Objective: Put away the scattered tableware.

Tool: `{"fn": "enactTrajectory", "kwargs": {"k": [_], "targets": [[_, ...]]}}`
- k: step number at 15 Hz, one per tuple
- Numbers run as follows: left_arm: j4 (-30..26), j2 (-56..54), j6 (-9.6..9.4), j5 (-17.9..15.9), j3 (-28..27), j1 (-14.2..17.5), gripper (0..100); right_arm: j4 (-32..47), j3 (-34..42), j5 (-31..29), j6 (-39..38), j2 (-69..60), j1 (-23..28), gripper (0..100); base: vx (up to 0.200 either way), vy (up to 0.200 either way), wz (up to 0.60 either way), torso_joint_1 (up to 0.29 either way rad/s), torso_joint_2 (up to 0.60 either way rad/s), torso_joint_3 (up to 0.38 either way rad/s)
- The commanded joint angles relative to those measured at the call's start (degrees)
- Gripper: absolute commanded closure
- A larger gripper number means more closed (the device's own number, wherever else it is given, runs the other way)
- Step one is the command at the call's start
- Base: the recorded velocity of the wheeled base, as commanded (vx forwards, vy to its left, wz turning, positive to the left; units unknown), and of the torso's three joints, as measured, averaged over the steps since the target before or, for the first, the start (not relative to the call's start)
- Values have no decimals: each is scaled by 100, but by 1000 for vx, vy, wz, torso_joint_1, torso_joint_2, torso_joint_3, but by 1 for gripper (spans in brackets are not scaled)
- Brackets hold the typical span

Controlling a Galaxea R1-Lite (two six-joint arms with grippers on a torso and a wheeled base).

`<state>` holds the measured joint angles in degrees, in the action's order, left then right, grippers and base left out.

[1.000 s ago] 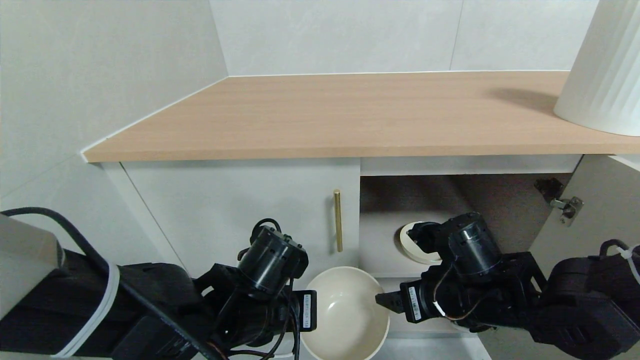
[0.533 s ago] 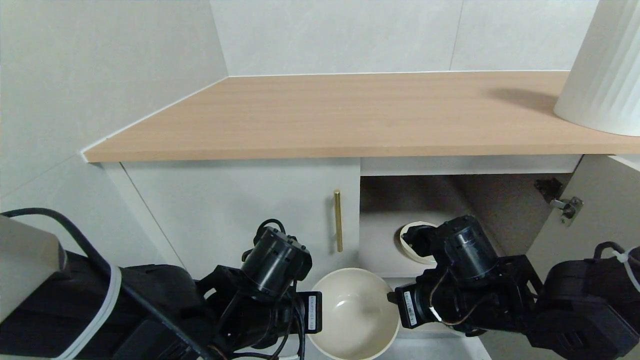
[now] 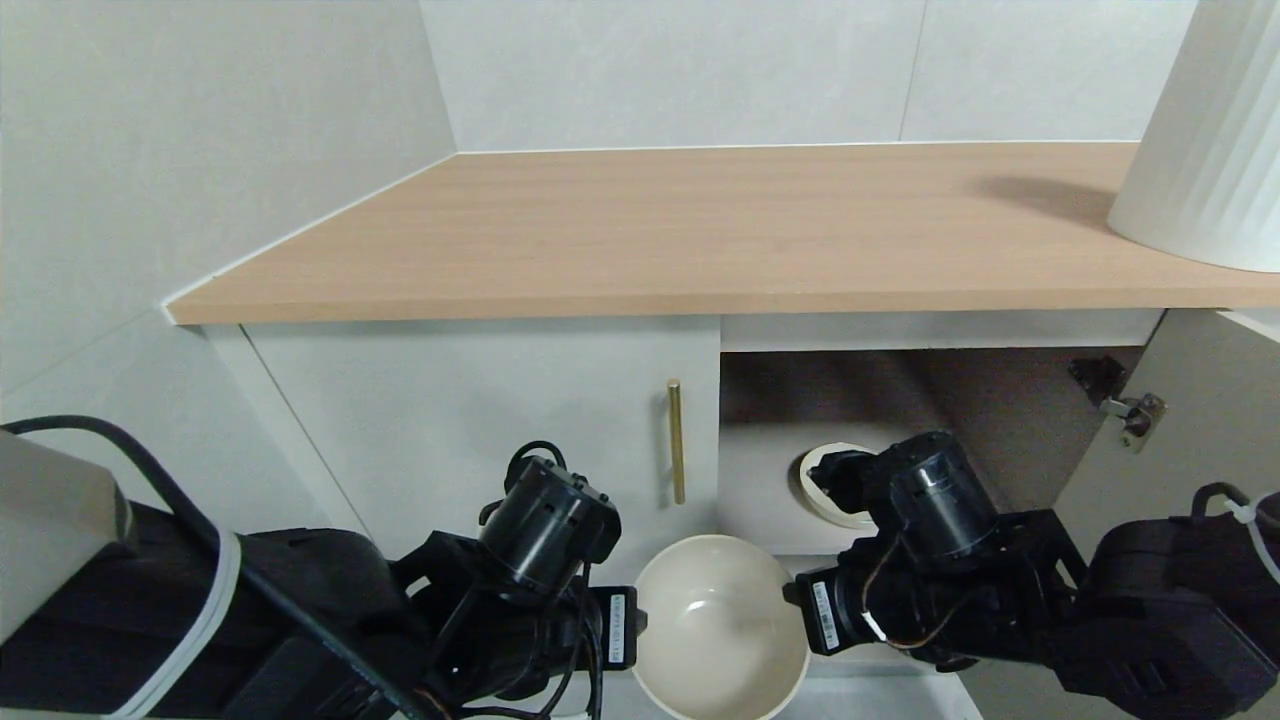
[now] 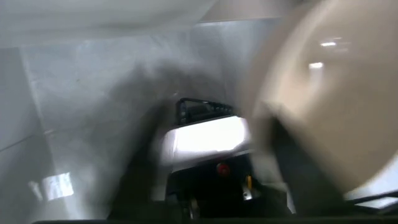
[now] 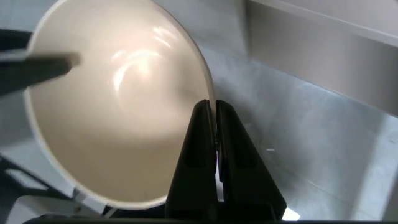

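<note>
A: Start at the left. What has the left pincer (image 3: 630, 628) got?

B: It sits at the left rim of the bowl (image 3: 718, 630). In the right wrist view one of its fingers (image 5: 43, 67) lies over that rim, but the pincer is opening and letting go.

A: And the bowl itself?

B: It is in the air, low in front of the cabinet, just below the closed door's brass handle (image 3: 676, 440) and well under the tabletop (image 3: 700, 230). It is round, so it has no long axis to speak of, and its mouth faces up.

A: The right side?

B: The right pincer (image 5: 216, 118) is pinched on the opposite rim, its fingers nearly together with the bowl's wall between them. Beyond it is the open compartment (image 3: 1000, 400), with a pale round dish (image 3: 815, 480) on its floor.

A: What could go wrong?

B: Only the right arm grips the bowl now. Its thin rim grip may slip or the bowl may twist. As the left lets go, the bowl hangs by one edge and may tip. Going in, it could catch the door's edge or knock that dish.
</note>
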<state>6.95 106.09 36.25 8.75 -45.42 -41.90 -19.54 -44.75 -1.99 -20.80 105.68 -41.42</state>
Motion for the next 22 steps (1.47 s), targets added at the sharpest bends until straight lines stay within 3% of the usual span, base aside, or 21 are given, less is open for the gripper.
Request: {"fn": "enactTrajectory", "kwargs": {"k": [1,5,10,17,22], "targets": [[35,-10,4,-32,-11,-11,0,-32,-7,49,5,5,-15,100,0,0,0,0,0,0],[35,-27,4,-32,-19,-11,0,-6,72,23,58,23,-6,100,0,0,0,0,0,0],[35,-71,4,-32,-28,-11,0,38,63,-540,331,427,161,100,0,0,0,0,0,0],[26,-98,4,-5,-28,-11,0,-23,-280,-689,208,673,1339,100,0,0,0,0,0,0],[26,-98,4,12,-28,-11,0,-32,-754,-698,-733,910,1699,100,0,0,0,0,0,0]]}}
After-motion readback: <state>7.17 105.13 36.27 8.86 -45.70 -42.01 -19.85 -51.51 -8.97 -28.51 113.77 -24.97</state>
